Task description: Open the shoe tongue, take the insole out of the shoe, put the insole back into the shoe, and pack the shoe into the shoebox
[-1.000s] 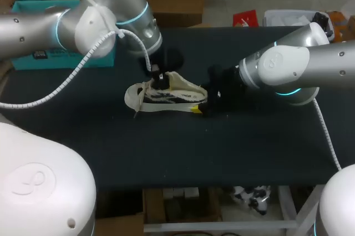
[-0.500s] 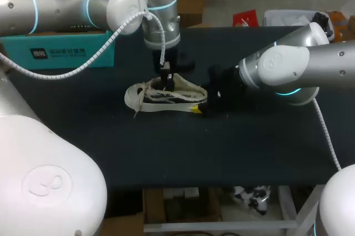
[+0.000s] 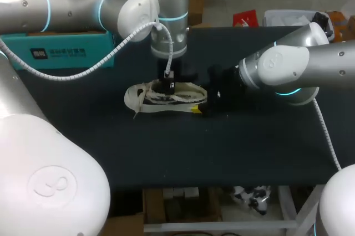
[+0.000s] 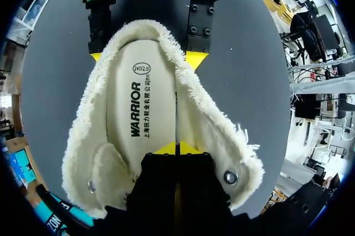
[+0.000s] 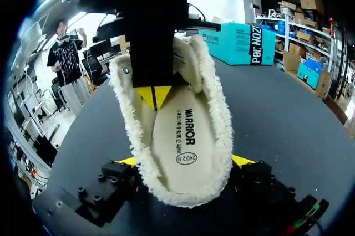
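Note:
A cream shoe (image 3: 150,98) with a fleecy lining lies on the black table, toe to the left. My right gripper (image 3: 201,107) stands at its heel; in the right wrist view its yellow fingertips (image 5: 242,161) press the heel from both sides, so it is shut on the shoe. My left gripper (image 3: 168,85) comes down from above into the shoe's mouth. Its tips (image 4: 177,148) are shut together and rest against the pale insole (image 4: 138,114) near the tongue end. The insole (image 5: 180,136) lies flat inside the shoe. The teal shoebox (image 3: 55,53) stands at the back left.
The black table (image 3: 222,147) has wide free room in front of the shoe and to its left. My left arm reaches over the shoebox and the table's back edge. A red item (image 3: 244,18) lies past the back edge.
My left arm has swung to the right and its shut gripper has come down into the shoe's mouth. The right arm and the shoe have kept still.

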`<state>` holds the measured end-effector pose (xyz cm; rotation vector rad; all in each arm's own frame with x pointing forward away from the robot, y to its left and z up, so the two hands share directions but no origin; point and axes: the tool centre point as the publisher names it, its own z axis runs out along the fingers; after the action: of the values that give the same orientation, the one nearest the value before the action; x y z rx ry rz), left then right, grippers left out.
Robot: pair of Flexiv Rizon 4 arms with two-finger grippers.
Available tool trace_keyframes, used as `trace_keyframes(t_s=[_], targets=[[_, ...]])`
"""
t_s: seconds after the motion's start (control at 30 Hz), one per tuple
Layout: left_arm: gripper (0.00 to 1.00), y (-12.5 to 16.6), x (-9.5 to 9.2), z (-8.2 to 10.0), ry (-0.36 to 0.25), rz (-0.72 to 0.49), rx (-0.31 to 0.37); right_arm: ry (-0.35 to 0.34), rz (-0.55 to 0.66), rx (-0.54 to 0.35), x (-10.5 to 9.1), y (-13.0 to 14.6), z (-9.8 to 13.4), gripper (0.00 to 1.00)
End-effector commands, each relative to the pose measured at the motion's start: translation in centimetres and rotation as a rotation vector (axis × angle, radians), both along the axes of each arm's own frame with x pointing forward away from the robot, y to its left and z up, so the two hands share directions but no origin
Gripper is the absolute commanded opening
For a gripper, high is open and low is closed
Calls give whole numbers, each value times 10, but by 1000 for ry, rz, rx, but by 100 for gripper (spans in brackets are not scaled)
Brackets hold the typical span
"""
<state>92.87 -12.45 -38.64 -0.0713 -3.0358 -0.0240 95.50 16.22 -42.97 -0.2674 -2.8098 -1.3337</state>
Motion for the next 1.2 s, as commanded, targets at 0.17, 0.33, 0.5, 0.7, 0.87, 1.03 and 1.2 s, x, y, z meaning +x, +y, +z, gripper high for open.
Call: trace_keyframes(t_s=[0.17,0.33,0.5,0.7,0.87,1.03,1.2], targets=[[0,6,-14,-20,-76,16,-30,1,2,3,-1,2,-5,0],[18,11,-20,-23,-122,24,-44,1,2,3,-1,2,-5,0],[13,11,-21,-30,-171,36,-40,1,2,3,-1,2,-5,0],[6,12,-12,-42,-236,65,-62,1,2,3,-1,2,-5,0],[1,12,6,-54,-289,83,-82,1,2,3,-1,2,-5,0],[0,12,27,-63,-349,81,-82,1,2,3,-1,2,-5,0],[5,14,50,-66,-392,66,-82,1,2,3,-1,2,-5,0]])
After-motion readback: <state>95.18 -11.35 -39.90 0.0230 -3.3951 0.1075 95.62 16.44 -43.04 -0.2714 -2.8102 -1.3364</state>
